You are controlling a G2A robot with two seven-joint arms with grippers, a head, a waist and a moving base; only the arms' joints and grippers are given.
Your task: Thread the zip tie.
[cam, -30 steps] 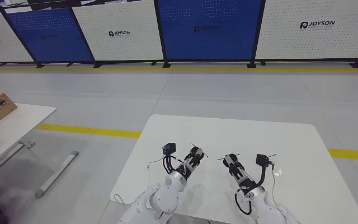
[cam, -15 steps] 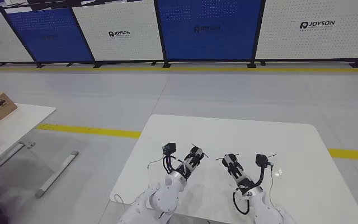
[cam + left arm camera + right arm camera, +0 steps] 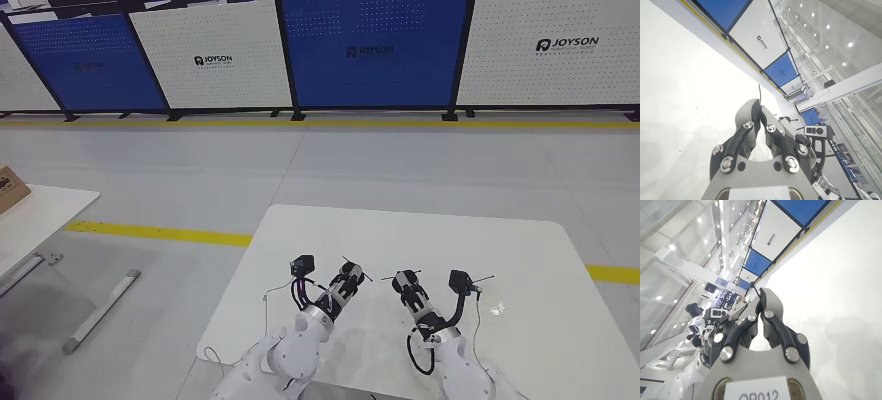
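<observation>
From above, the right end effector (image 3: 403, 281) has edged toward the left end effector (image 3: 350, 271) over the worktop (image 3: 500, 250). In the left wrist view, the left end effector is pinched shut on a thin zip tie (image 3: 759, 92). In the right wrist view, the right end effector is clamped on a zip tie head (image 3: 752, 283).

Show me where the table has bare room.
Crowded: the near middle, where the left gripper and right gripper each clamp a zip tie. Bare: the whole far half of the table, from those grippers to the far edge.

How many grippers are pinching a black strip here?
2: the left gripper, over the table, pinches a strip; the right gripper, beside it, pinches one too.
</observation>
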